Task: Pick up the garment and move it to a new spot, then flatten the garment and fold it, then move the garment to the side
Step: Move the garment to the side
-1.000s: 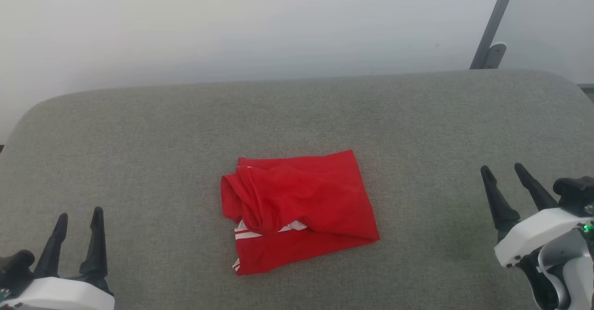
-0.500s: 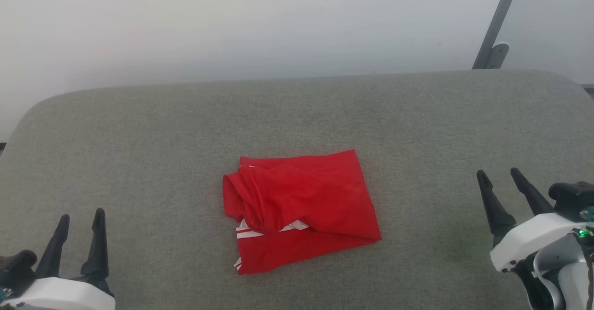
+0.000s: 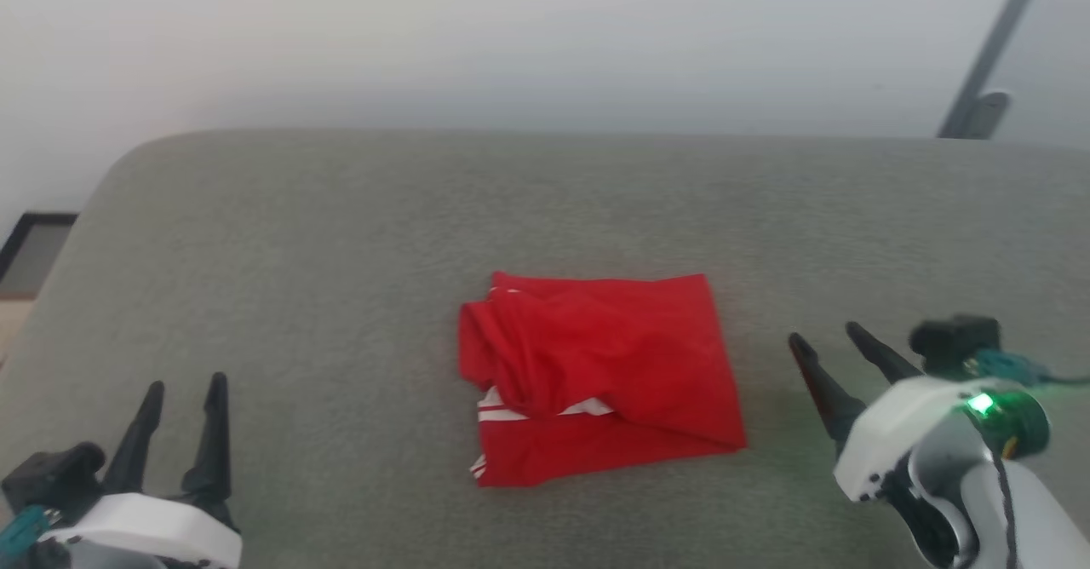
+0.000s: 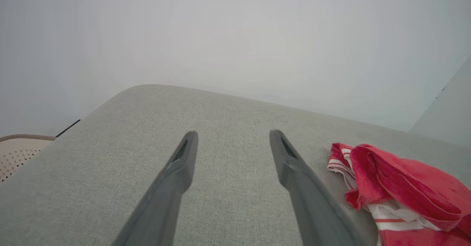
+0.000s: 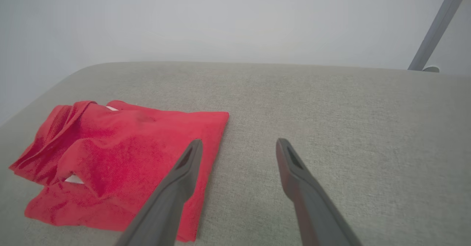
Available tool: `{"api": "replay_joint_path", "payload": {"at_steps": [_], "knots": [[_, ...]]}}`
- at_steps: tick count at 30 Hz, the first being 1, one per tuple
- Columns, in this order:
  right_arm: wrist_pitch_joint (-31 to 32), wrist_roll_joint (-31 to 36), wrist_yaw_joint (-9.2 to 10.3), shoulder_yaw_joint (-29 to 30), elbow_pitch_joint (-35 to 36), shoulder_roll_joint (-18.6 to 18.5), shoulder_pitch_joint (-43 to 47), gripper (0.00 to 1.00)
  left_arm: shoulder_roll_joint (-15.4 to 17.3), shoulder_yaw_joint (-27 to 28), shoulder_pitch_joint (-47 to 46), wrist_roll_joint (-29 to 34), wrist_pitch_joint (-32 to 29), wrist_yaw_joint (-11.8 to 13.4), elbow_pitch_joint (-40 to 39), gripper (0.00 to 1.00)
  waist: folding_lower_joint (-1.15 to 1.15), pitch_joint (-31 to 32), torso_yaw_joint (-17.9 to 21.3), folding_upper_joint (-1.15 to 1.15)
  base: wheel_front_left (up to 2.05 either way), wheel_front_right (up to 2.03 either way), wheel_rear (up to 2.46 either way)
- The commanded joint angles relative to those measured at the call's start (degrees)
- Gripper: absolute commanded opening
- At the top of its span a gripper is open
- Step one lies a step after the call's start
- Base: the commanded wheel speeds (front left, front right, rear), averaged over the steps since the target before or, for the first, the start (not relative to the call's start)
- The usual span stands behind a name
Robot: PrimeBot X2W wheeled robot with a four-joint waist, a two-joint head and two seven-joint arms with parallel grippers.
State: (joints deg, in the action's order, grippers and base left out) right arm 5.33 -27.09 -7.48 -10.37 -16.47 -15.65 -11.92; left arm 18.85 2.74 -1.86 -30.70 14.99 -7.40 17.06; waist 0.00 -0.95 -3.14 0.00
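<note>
The garment [image 3: 605, 373], a red jersey-style shirt folded into a rough rectangle with white and red striped trim peeking out at its near left, lies flat around the middle of the grey fabric-covered counter [image 3: 341, 237]. We see the counter's far edge running straight across below the pale wall [image 3: 511, 32], curving into a rounded far-left corner, with the left edge slanting down towards us. The near and right edges fall outside the head view. Bare fabric surrounds the garment on every side: a deep band behind it up to the far edge, a wide stretch to its left, and a narrower strip to its right. A slanted grey metal pole [image 3: 988, 49] stands beyond the far-right part of the counter. In the left wrist view, a beige perforated object [image 4: 18, 150] sits past the left edge; we cannot tell what it is. The left gripper [image 3: 187, 382] is at the near left, fingers spread wide and holding nothing, well apart from the garment's bunched left side. The right gripper [image 3: 823, 333] is at the near right, likewise spread wide and empty, near the garment's right edge but not touching it. In the right wrist view, one of its fingers crosses in front of the garment's [image 5: 121, 157] near corner.
</note>
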Motion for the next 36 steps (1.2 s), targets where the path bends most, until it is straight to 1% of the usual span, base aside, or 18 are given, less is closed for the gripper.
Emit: {"api": "replay_joint_path", "payload": {"at_steps": [1,5,9,12,16,25,29,30,31,34,36], "knots": [[0.7,-0.4,-0.02,-0.6,-0.3,-0.1,-1.2,1.00,-0.1,-0.3,-0.9,0.0,0.2,-0.1,0.2,1.00,0.00,-0.9,-1.7,0.00,0.00,0.00,0.00],[5.0,-1.9,-0.02,-2.5,-2.7,-0.5,-4.3,1.00,-0.7,-1.9,-2.2,-0.2,0.2,-0.1,0.9,1.00,0.00,-1.9,-4.7,0.00,0.00,0.00,0.00],[10.1,-2.5,-0.02,-4.0,-5.3,-1.7,-7.4,1.00,-1.3,-3.1,-3.2,-0.4,0.2,-0.1,1.5,1.00,0.00,-3.2,-7.4,0.00,0.00,0.00,0.00],[14.4,-2.3,-0.02,-4.5,-7.4,-3.0,-9.4,1.00,-1.8,-4.2,-4.2,-0.5,0.2,-0.1,1.9,1.00,0.00,-4.5,-9.2,0.00,0.00,0.00,0.00],[20.4,-2.5,-0.02,-4.2,-9.9,-3.7,-11.9,1.00,-2.4,-5.4,-5.4,-0.8,0.2,-0.1,2.4,1.00,0.00,-6.1,-11.2,0.00,0.00,0.00,0.00],[33.9,-4.0,-0.02,-4.1,-15.7,-2.4,-15.0,1.00,-3.4,-6.5,-7.1,-1.3,0.2,-0.1,3.3,1.00,0.00,-8.6,-13.4,0.00,0.00,0.00,0.00],[36.9,-4.1,-0.02,-3.6,-17.1,-1.3,-16.1,1.00,-3.6,-6.8,-7.8,-1.3,0.2,-0.1,3.7,1.00,0.00,-9.2,-13.6,0.00,0.00,0.00,0.00],[37.6,-3.7,-0.02,-3.4,-17.5,-1.3,-16.3,0.43,-3.6,-6.9,-8.0,-1.4,0.2,-0.1,3.8,1.00,0.00,-9.3,-13.6,0.00,0.00,0.00,0.00],[38.2,-3.4,-0.02,-3.1,-17.9,-1.2,-16.4,0.00,-3.6,-7.0,-8.1,-1.4,0.2,-0.1,3.9,1.00,0.00,-9.4,-13.6,0.00,0.00,0.00,0.00],[40.1,-2.0,0.01,-2.5,-18.3,-1.1,-17.1,0.00,-3.3,-7.1,-8.6,-0.7,0.2,-0.1,4.2,1.00,0.00,-9.8,-13.0,0.00,0.00,0.00,0.00],[39.8,-1.4,0.03,-1.2,-17.6,-0.9,-18.3,0.00,-3.5,-6.9,-9.3,-0.6,0.2,-0.1,3.9,1.00,0.00,-10.1,-12.4,0.00,0.00,0.00,0.00]]}}
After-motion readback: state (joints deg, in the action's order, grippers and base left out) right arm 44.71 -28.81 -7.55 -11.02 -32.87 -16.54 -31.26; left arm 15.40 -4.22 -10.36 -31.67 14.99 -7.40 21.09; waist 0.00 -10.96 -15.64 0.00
